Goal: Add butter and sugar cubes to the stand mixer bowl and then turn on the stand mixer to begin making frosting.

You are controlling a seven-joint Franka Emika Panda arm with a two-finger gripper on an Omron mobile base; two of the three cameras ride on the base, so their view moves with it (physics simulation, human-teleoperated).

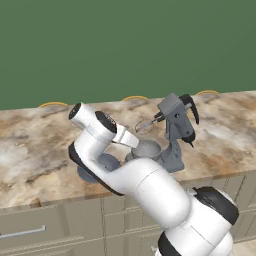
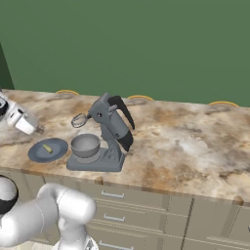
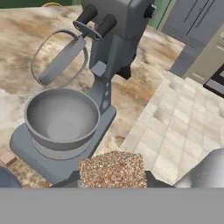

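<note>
In the hand view my gripper (image 3: 113, 180) is shut on a brown speckled sugar cube (image 3: 112, 168), held up high, well short of the stand mixer bowl (image 3: 61, 117) and off to its left. The bowl is silvery, looks empty, and sits on the base of the dark grey stand mixer (image 3: 114, 41). The mixer's head is tilted up and its whisk (image 3: 61, 59) hangs over the bowl. From the right base view, the gripper (image 2: 32, 126) is left of the mixer (image 2: 111, 128) and bowl (image 2: 85, 145). The butter (image 2: 47, 148), a small yellow stick, lies on a blue-grey plate (image 2: 57, 152) beside the base.
The marble counter (image 2: 185, 141) runs wide to the right of the mixer, with drawers (image 2: 146, 205) below its front edge. My own arm (image 1: 145, 190) hides part of the plate (image 1: 109, 162) in the left base view. A green wall (image 1: 125, 45) backs the counter.
</note>
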